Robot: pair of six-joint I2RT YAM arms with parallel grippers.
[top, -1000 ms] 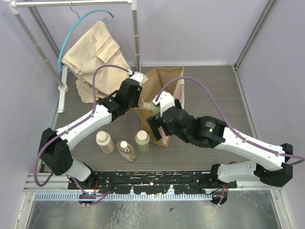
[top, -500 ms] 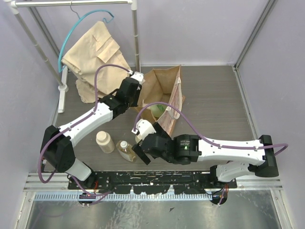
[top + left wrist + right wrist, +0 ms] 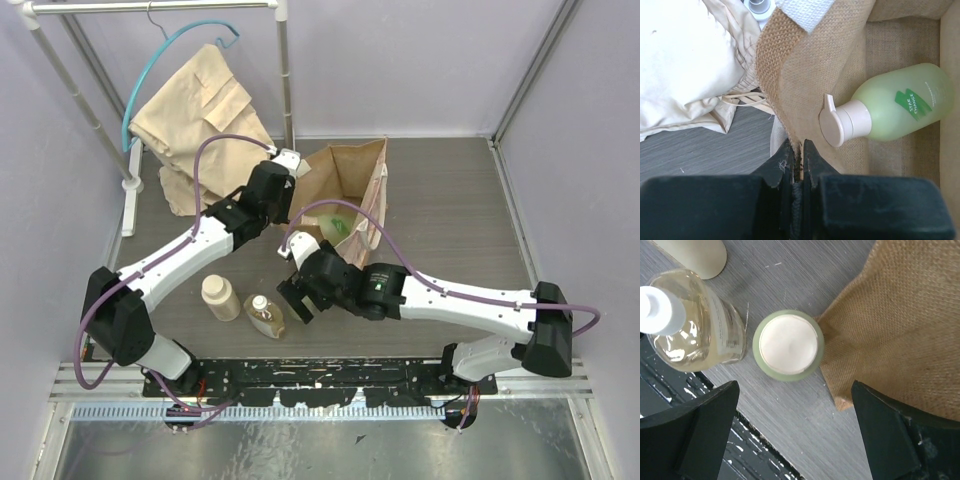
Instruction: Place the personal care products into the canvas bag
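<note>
The right pincer [image 3: 795, 390] hangs spread wide above the tabletop [image 3: 790, 440], pinching nothing. The green cylinder [image 3: 789, 343] stands upright, cap up, just ahead of the gap between its 2 fingers. That cylinder touches the lower corner of the canvas bag [image 3: 900, 325] on 1 side and sits just beside the amber bottle [image 3: 695, 325] on the other. A slightly off descent could therefore snag burlap under a finger or knock the amber bottle, and an uneven squeeze would likely tip the cylinder. The cream bottle [image 3: 695, 255] shows just past the amber one. The left pincer [image 3: 799, 160] is pressed together on the bag's rim, holding the mouth open — if that hold slips, the opening may sag shut. Inside lies the rounder green bottle [image 3: 895, 107] — 3 bottles remain outside.
</note>
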